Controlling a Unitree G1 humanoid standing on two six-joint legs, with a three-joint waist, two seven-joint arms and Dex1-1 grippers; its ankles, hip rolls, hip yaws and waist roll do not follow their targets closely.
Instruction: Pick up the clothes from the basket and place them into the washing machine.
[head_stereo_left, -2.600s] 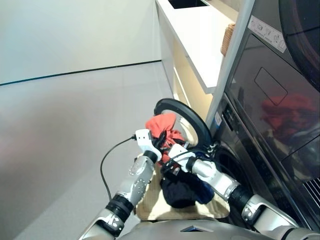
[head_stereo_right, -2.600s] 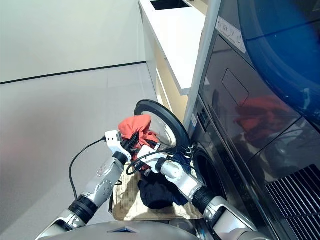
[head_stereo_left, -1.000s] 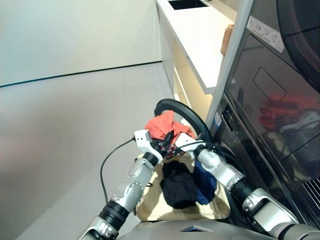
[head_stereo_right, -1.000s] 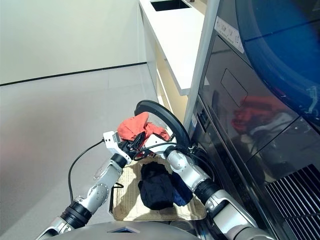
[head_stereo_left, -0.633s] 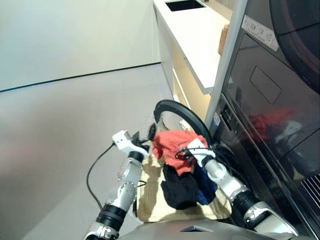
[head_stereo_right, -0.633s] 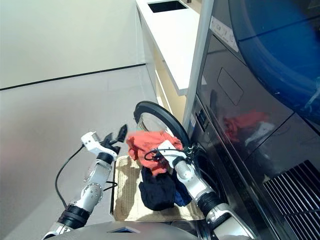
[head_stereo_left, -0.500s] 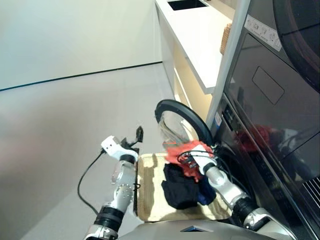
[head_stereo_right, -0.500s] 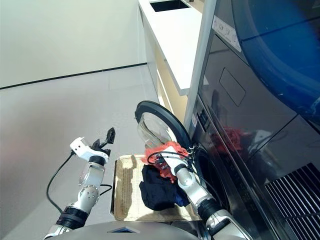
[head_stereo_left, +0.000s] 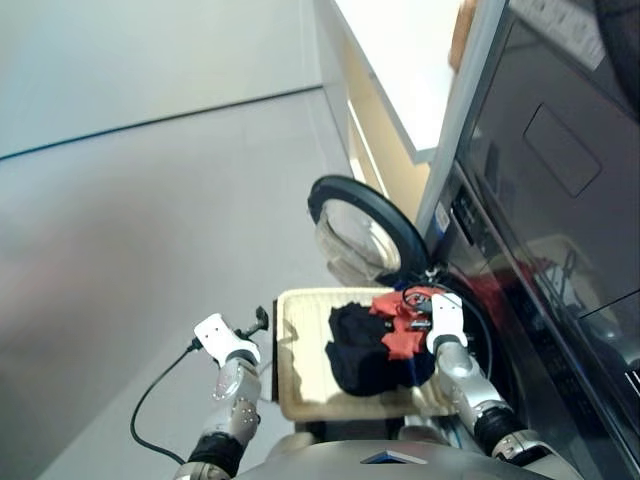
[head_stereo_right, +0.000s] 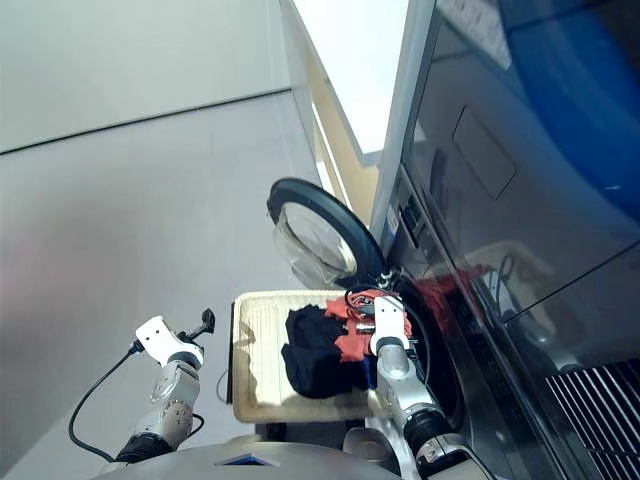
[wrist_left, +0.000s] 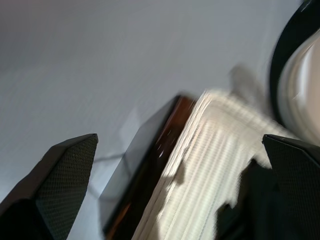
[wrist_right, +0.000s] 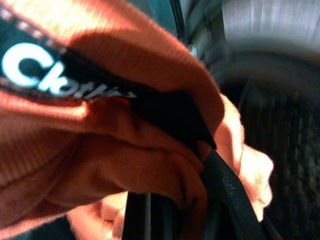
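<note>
Pale grey floor (head_stereo_left: 150, 180) fills the left of the scene and runs to a light wall, while a white counter (head_stereo_left: 400, 60) stands at the far right beside a dark glossy appliance (head_stereo_left: 560, 170) stacked above the washing machine (head_stereo_left: 495, 330). That dark grey machine has its round black-rimmed glass door (head_stereo_left: 365, 230) swung open toward the floor, just beyond the basket's far edge. Below the door, the basket (head_stereo_left: 300, 370) of pale cream wicker lies in front of the machine's port; the left wrist view shows it resting on a dark, reddish-brown edged support (wrist_left: 150, 165). A black garment (head_stereo_left: 360, 345) lies heaped across the middle of the basket, with a sliver of dark navy blue garment (head_stereo_left: 415, 372) showing at its right edge, toward the machine. An orange-red garment (head_stereo_left: 405, 325) sits at the basket's far right corner, right at the port's rim; the right gripper (head_stereo_left: 420, 322) is closed on this cloth, and the right wrist view shows its folds, with a black band bearing white letters, bunched over a black finger (wrist_right: 230, 195). Just to the left of the basket's left edge, the left gripper (head_stereo_left: 258, 322) hangs empty with its fingers (wrist_left: 55, 175) spread wide. A black cable (head_stereo_left: 160, 410) trails from the left arm over the floor.
</note>
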